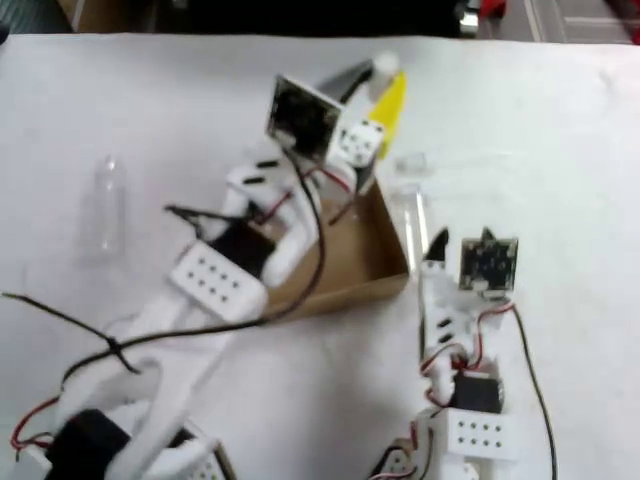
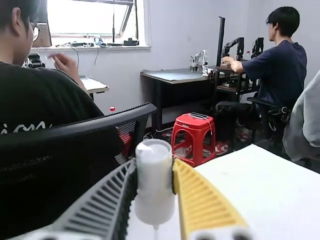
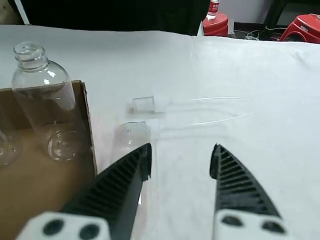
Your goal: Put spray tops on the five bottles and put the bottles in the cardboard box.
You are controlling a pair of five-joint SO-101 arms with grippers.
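My left gripper [image 2: 154,167] is shut on a white spray top [image 2: 154,180], held up in the air; in the high view it is past the far end of the cardboard box [image 1: 350,262], with the spray top [image 1: 385,66] at the tips. My right gripper [image 3: 180,157] is open, low over the table just beside the box wall [image 3: 88,125]. Inside the box a clear bottle [image 3: 42,95] stands upright without a top. Two clear spray tops [image 3: 145,105] [image 3: 132,134] with thin tubes lie on the table ahead of the right gripper. Another clear bottle [image 1: 105,205] lies at the left.
The table is covered with a white cloth [image 1: 560,140]. The left arm's body and cables [image 1: 215,275] cross over the near part of the box. A second clear bottle base [image 3: 5,146] shows deeper in the box. Chairs and people are beyond the table's far edge.
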